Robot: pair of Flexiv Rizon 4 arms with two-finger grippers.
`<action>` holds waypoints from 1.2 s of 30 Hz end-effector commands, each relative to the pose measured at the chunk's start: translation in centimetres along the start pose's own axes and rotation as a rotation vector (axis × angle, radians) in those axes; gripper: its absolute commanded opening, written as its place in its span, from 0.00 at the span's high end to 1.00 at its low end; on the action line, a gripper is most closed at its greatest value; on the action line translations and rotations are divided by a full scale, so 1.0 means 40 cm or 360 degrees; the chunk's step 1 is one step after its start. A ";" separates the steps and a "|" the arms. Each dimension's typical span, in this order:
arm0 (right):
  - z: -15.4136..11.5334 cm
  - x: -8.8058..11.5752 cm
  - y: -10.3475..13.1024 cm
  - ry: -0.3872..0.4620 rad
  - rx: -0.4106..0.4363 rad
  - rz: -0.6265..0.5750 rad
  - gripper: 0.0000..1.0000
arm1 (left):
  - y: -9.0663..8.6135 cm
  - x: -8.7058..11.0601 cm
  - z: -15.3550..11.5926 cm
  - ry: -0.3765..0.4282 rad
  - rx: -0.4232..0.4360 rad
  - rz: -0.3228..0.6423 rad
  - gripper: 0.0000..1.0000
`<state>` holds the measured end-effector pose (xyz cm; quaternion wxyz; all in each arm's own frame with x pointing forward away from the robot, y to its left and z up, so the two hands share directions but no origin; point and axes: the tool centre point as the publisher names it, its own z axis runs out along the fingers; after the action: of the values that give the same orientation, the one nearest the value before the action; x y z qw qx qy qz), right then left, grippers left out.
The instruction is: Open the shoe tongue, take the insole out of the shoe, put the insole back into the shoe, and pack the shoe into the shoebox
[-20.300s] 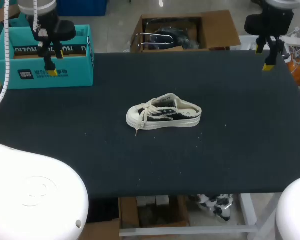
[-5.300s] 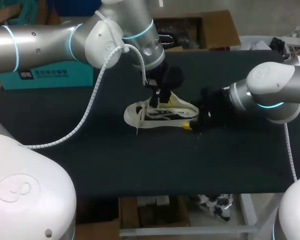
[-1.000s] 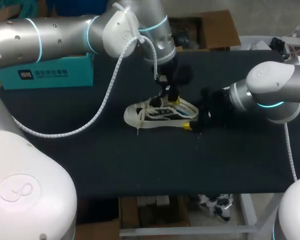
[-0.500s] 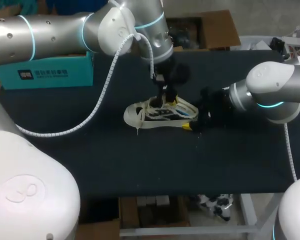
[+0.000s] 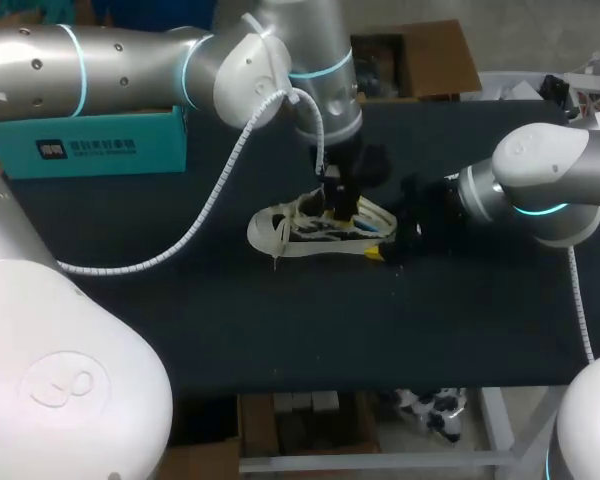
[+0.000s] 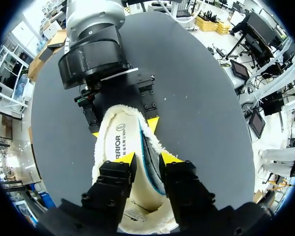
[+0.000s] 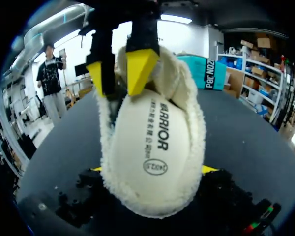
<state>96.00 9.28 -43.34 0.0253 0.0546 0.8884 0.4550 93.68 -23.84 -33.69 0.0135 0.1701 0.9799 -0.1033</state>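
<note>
A white fleece-lined shoe [image 5: 305, 228] lies on its sole mid-table, toe to the left. My right gripper [image 5: 382, 247] is at the heel, its fingers wide apart and pressed against both sides, so the shoe is held. The white printed insole [image 7: 150, 142] lies inside the shoe. My left gripper [image 5: 340, 208] hangs over the shoe's mouth, pointing down. In the left wrist view its own gripper [image 6: 147, 158] is slightly parted, one tip over the insole [image 6: 119, 145] and one over the fleece wall, gripping nothing. The tongue is hidden.
The teal shoebox [image 5: 90, 140] stands at the table's back left corner, behind my left arm. The black table [image 5: 280, 330] lies bare in front of the shoe.
My left gripper's fingers have partly closed from wide open, and it has shifted far right and down over the shoe's mouth. The right arm has moved down to the heel, and the shoe has stayed put.
</note>
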 end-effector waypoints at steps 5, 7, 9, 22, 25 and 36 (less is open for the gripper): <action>0.019 0.003 -0.016 0.0003 -0.0003 -0.0001 1.00 | -0.001 -0.002 0.044 -0.0027 -0.0106 -0.0001 0.70; 0.019 0.003 -0.016 0.0003 -0.0003 -0.0001 1.00 | 0.003 -0.006 0.057 -0.0034 -0.0134 -0.0013 0.71; 0.019 0.003 -0.016 0.0003 -0.0003 -0.0001 1.00 | 0.006 -0.009 0.067 -0.0036 -0.0143 -0.0018 0.71; 0.019 0.003 -0.016 0.0003 -0.0003 -0.0001 1.00 | 0.030 -0.043 0.118 -0.0193 -0.0291 -0.0052 0.65; 0.019 0.003 -0.016 0.0003 -0.0003 -0.0001 1.00 | 0.040 -0.055 0.147 -0.0184 -0.0302 -0.0044 0.64; 0.019 0.003 -0.016 0.0003 -0.0003 -0.0001 1.00 | 0.071 -0.094 0.239 -0.0286 -0.0371 -0.0058 0.71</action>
<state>96.11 9.25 -43.41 0.0255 0.0553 0.8885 0.4548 97.07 -23.88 -39.81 0.1047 0.1456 0.9837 -0.0125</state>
